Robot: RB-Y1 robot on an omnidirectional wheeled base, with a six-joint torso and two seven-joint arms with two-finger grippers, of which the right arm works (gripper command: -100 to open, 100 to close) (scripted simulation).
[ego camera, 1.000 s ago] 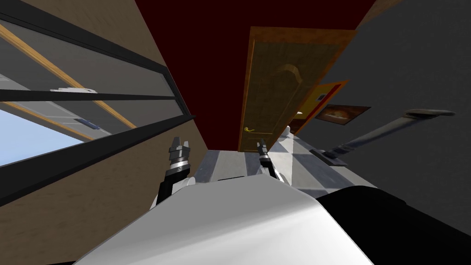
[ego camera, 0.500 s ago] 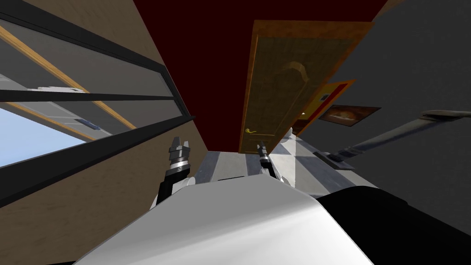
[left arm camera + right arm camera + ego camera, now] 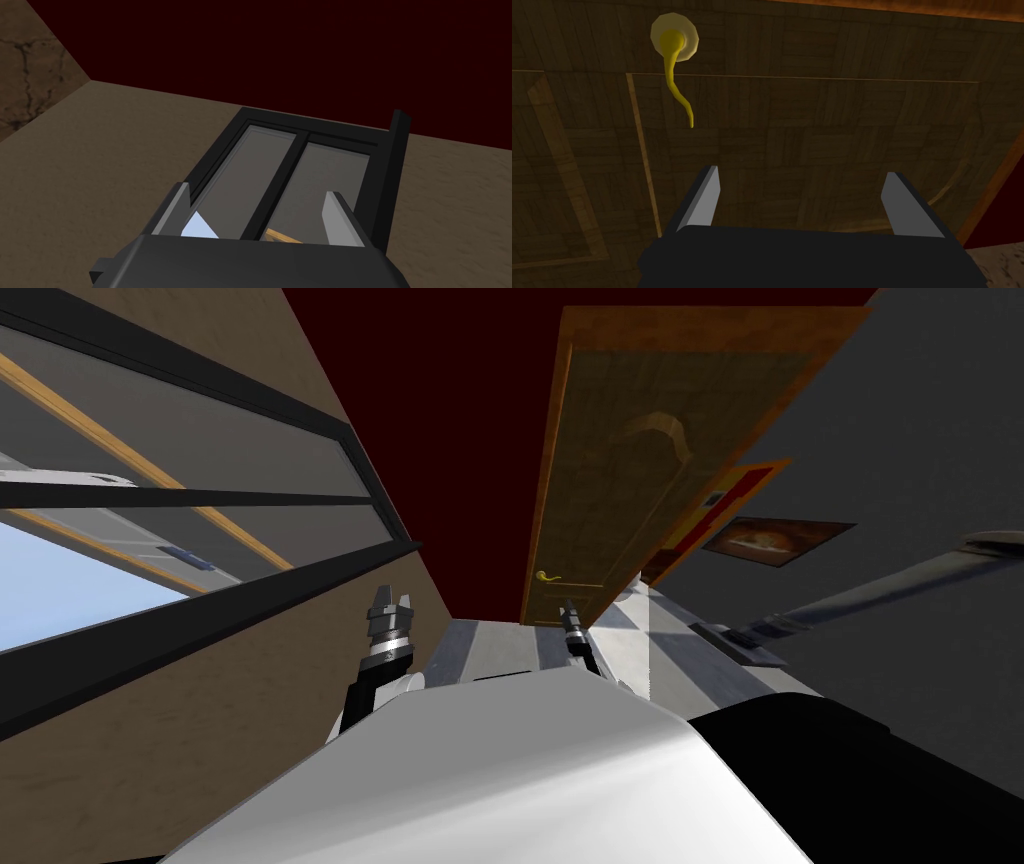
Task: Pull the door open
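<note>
The brown wooden door (image 3: 640,458) stands at the far end of the room, and its small gold handle (image 3: 547,577) sits low on its left side. The right gripper (image 3: 568,613) hangs just short of the panel with its fingers (image 3: 704,200) spread wide and nothing between them. It faces bare wood, and the curved lever of the handle lies off to the left, clear of both blades. The step in hand looks like the reach for that lever, so the gripper should slide left and go a little farther in until the two blades straddle the thin lever, not the round plate at its root. It should take the lever about midway along, since the tapered tip could slip out under load. It should pinch firmly before any pull. The hinges are probably on the right, so the pull should follow an arc toward the near side rather than a straight line, with the base giving room. The left gripper (image 3: 390,610) waits beside the left wall (image 3: 250,708), its blades likewise apart and empty.
</note>
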